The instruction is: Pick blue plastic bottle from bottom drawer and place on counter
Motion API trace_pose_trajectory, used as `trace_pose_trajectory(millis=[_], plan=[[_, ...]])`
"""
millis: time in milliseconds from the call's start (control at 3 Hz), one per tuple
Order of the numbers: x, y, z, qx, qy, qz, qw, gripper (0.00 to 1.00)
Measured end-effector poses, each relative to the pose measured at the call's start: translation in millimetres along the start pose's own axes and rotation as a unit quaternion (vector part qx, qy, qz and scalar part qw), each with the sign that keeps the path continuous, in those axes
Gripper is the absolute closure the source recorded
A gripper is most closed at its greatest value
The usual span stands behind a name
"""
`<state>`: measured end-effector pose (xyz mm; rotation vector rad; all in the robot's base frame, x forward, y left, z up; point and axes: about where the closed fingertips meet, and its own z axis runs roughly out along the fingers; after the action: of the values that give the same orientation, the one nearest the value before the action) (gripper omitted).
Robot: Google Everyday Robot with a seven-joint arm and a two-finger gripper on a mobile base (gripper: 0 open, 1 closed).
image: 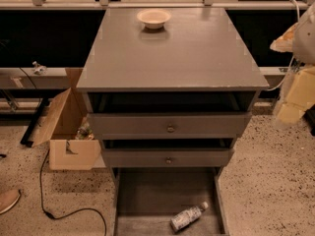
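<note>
The gripper (294, 101) hangs at the right edge; it is fully open. Below-left of it, the bottle (188, 217) lies in the drawer (147, 195). Up-left, a bowl (154, 18) sits on the counter (172, 53).

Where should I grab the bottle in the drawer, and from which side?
Grip the bottle mid-body, on the label, from above, jaws across its width. It lies flat in the bottom drawer, cap pointing back-right. The gripper hangs to the right of the counter.
</note>
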<state>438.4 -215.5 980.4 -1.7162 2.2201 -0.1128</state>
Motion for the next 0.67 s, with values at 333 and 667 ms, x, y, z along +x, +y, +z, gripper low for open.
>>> trace_pose_trajectory(millis=[333,667], plan=[[0.0,0.0,0.0,0.000,0.000,0.000,1.0000,0.00],[-3.1,5.0,32.1,-0.017,-0.018,-0.013,0.9996,0.00]])
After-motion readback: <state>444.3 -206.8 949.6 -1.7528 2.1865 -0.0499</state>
